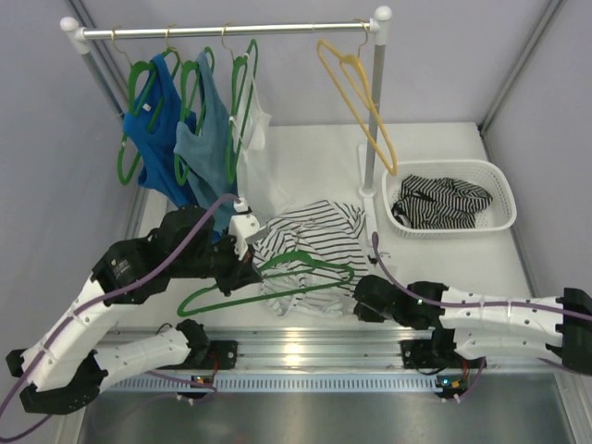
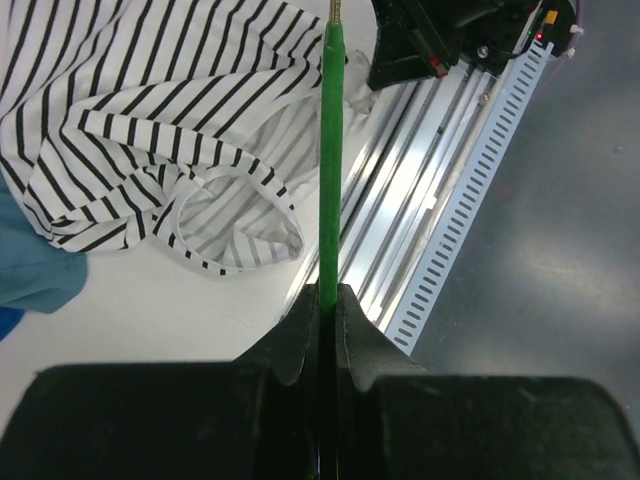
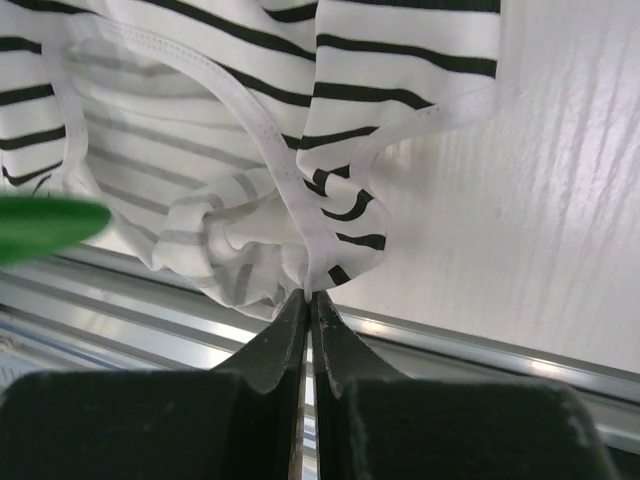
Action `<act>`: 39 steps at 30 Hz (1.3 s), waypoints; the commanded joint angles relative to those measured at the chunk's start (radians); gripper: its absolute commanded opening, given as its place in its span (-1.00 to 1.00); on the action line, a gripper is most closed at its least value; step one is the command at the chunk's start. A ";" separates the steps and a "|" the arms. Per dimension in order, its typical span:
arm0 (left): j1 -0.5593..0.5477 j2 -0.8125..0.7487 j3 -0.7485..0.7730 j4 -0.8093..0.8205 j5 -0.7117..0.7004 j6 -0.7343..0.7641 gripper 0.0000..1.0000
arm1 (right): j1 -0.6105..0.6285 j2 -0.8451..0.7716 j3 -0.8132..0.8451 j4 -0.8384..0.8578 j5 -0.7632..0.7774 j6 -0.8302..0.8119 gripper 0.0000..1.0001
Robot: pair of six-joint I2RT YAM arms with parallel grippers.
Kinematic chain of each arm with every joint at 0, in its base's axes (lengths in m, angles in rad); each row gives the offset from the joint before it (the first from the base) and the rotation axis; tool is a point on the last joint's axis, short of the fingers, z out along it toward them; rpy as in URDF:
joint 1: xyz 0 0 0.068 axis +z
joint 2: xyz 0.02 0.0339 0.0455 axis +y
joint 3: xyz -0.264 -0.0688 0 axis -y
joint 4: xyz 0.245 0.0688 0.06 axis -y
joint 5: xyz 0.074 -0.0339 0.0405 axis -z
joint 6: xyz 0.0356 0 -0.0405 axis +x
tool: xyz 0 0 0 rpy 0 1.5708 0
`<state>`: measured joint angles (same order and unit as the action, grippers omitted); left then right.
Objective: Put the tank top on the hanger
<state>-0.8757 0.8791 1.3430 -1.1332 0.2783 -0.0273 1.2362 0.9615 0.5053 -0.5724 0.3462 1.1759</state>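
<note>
Left gripper (image 2: 328, 300): fingers clenched on the hanger (image 2: 329, 150), tips meeting around its thin green bar. The bar runs straight ahead from the tips, and a bit of brass wire shows at its far end.

Tank top (image 2: 150, 120): bunched on the table (image 2: 150, 330), ahead of the left fingers and to their left. A looped strap lies just beside the bar near the tips. Farther out the bar crosses over striped fabric. A blue top (image 2: 30, 270) shows at the far left of this wrist view.

Right gripper (image 3: 308, 296): fingers pressed tight together, pinching the tank top's white edge trim. A fold of cloth gathers directly above the tips, and the striped body spreads ahead and to the left. The hanger shows as a green blur left of these fingers. Bare table lies to the right of the tips. A metal rail (image 3: 450, 350) runs across just below them.

Top view: both grippers sit at the near side of the tank top. The left one is at its left edge with the hanger lying across the cloth. The right one is at the near right corner.

Beyond the right fingers stands a basket (image 1: 507, 194) holding a dark striped garment (image 1: 439, 202). Well beyond the left fingers stands a rack (image 1: 222, 30). The blue top, a teal top (image 1: 208, 139) and a white top (image 1: 254, 139) hang there, with a yellow hanger (image 1: 356, 92) on the same rack.
</note>
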 commanded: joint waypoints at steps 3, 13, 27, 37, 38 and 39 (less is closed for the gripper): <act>-0.023 0.009 -0.022 0.010 0.055 0.001 -1.00 | -0.053 -0.041 0.068 -0.081 0.027 -0.094 -1.00; -0.032 0.083 -0.044 0.053 0.078 0.009 -1.00 | -0.055 -0.052 0.102 -0.112 -0.001 -0.131 -1.00; -0.036 0.138 -0.103 0.148 0.153 0.007 -1.00 | -0.053 0.000 0.243 -0.178 0.007 -0.222 -1.00; -0.036 0.098 -0.217 0.352 0.200 -0.054 -1.00 | -0.053 0.025 0.370 -0.241 0.036 -0.286 -1.00; -0.036 0.093 -0.223 0.360 0.202 -0.063 -1.00 | -0.053 0.023 0.378 -0.245 0.040 -0.289 -1.00; -0.036 0.090 -0.246 0.380 0.200 -0.071 -1.00 | -0.053 0.019 0.386 -0.256 0.045 -0.292 -1.00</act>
<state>-0.9058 0.9981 1.1271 -0.9062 0.4194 -0.0601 1.1889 0.9920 0.8169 -0.8154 0.3481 0.9157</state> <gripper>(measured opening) 0.066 0.007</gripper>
